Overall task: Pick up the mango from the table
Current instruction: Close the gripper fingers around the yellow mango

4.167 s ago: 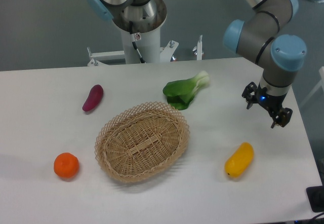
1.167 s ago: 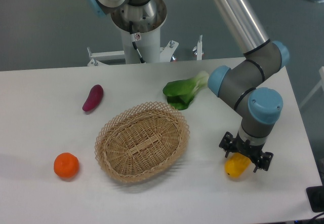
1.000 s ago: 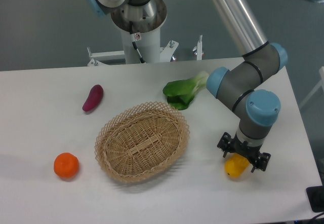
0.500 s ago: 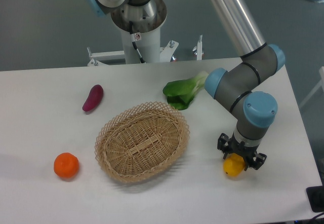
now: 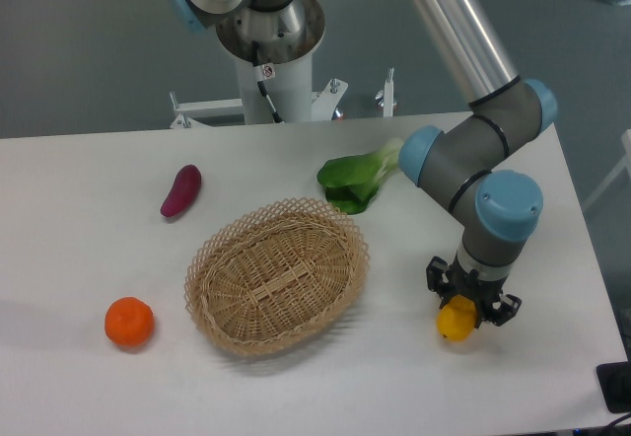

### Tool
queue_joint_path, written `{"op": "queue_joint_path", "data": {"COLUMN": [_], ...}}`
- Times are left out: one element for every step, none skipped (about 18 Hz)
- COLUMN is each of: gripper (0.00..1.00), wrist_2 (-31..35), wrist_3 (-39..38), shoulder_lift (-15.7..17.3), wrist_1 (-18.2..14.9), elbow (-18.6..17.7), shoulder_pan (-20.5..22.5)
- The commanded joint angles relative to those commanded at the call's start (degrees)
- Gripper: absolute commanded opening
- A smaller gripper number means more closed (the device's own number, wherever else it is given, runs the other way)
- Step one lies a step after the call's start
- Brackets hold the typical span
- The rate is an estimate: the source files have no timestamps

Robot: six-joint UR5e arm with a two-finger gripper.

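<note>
The mango (image 5: 453,324) is a glossy yellow fruit at the right front of the white table (image 5: 79,249). Only its lower end shows beneath my gripper (image 5: 471,302), which stands straight over it. The black fingers press on the fruit from both sides, so the gripper is shut on the mango. Whether the fruit still touches the tabletop I cannot tell. The arm's blue-capped wrist hides the rest of the fruit.
A woven basket (image 5: 277,275) sits mid-table, left of the gripper. A green leafy vegetable (image 5: 357,178) lies behind it. A purple vegetable (image 5: 181,190) is at the back left and a round orange fruit (image 5: 129,322) at the front left. The table's right edge is near the gripper.
The gripper came down from the right rear onto the mango and its fingers drew in around it. In the last half second wrist and mango have shifted slightly upward.
</note>
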Motion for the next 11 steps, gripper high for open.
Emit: {"op": "queue_joint_path", "data": {"gripper": [0.6, 0.6, 0.6, 0.6, 0.6, 0.6, 0.6, 0.6, 0.6, 0.6, 0.6], "wrist_2": [-0.1, 0.0, -0.1, -0.1, -0.1, -0.1, -0.2, -0.3, -0.4, -0.6, -0.7], "wrist_3": [0.0, 0.0, 0.0, 0.0, 0.0, 0.0, 0.0, 0.0, 0.0, 0.0, 0.0], "shoulder_lift": [0.2, 0.3, 0.4, 0.4, 0.4, 0.6, 0.9, 1.0, 1.1, 1.1, 1.2], "wrist_1": [-0.1, -0.1, -0.2, -0.3, -0.3, -0.3, -0.8, -1.8, -2.7, -3.1, -3.1], "elbow": [0.1, 0.0, 0.1, 0.1, 0.1, 0.2, 0.3, 0.5, 0.7, 0.7, 0.7], "shoulder_pan": [0.0, 0.0, 0.0, 0.0, 0.0, 0.1, 0.2, 0.4, 0.6, 0.8, 0.8]}}
